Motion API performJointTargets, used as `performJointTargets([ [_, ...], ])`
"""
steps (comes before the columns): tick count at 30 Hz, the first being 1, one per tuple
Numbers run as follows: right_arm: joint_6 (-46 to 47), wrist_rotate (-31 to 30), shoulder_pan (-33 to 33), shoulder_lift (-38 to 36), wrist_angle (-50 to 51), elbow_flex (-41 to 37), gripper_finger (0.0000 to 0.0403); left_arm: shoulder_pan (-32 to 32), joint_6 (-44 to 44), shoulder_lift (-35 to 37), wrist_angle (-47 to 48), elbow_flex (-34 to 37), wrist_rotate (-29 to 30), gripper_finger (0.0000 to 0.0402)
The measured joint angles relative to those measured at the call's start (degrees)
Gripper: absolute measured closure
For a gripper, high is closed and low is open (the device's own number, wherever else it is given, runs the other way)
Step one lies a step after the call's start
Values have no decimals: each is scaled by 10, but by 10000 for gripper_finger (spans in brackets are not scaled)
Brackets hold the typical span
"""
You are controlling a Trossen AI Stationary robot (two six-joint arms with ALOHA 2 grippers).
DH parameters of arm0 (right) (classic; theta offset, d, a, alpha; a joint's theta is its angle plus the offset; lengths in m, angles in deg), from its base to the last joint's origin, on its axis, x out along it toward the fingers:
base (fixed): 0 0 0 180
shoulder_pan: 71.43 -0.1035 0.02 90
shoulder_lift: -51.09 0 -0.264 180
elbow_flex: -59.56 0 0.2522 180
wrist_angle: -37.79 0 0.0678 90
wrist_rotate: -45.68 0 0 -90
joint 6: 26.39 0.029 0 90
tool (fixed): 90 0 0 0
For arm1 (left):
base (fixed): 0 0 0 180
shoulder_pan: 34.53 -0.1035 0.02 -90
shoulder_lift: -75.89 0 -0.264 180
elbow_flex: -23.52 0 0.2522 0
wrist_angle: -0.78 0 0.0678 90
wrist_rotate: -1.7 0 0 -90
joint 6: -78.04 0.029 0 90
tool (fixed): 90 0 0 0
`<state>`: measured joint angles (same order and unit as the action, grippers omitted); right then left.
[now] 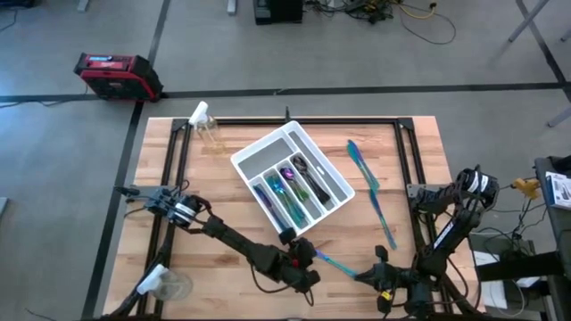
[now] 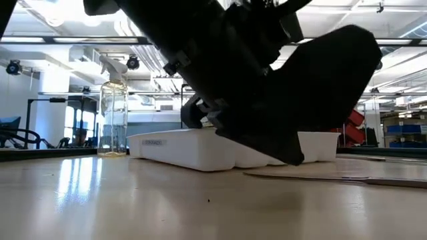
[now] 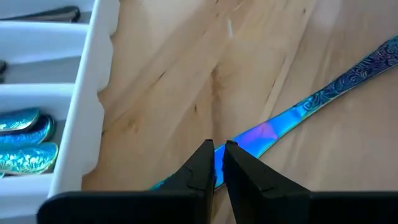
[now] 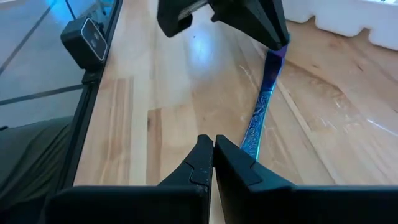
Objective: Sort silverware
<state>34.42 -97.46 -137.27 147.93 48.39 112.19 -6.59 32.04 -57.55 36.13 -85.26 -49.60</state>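
1. Down low: left gripper point(image 3: 215, 163) sits near the table's front edge, just off the white tray's point(image 1: 259, 152) near corner, fingers nearly shut just over one iridescent utensil point(image 3: 323, 93), not gripping it. The blue-purple handle runs out from under the tips; it lies on the wood.
2. Right gripper point(image 4: 213, 155) is at the front edge too, just right of the left one, fingers together w/ nothing between them. Its tips sit just beside that same utensil's patterned end, not on it.
3. Count on the bare wood: 3 pieces. The one under the left gripper, plus 2 long teal pieces point(image 1: 364, 169) right of the tray, lying roughly end to end, well apart from both grippers.
4. Count in the tray: at least 6 pieces. A blue one and a teal-purple pair in the middle slots, dark ones point(image 1: 308, 178) in a slot nearer the right side. Exact types too small to tell. Left wrist view shows 3 teal tips point(image 3: 25, 140) stacked in one compartment.
5. Tray sits mid-table, turned diagonally.
6. Extras: 1 clear spray bottle point(image 1: 207, 125) at the back left, 1 clear container point(image 1: 169, 285) at the front left corner, 1 red case point(image 1: 116, 76) on the floor beyond.
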Motion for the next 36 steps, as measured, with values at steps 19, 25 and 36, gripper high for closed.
performJointTargets([
  [19, 39, 6, 2, 52, -4, 0, 403, -13, -110, -3, 99, -86, -8, 377],
  [25, 53, 6, 3, 64, -5, 1, 403, -11, -103, -3, 85, -110, -20, 377],
  [36, 37, 6, 7, 65, -1, 1, 403, -23, 293, -2, 204, -143, -84, 378],
])
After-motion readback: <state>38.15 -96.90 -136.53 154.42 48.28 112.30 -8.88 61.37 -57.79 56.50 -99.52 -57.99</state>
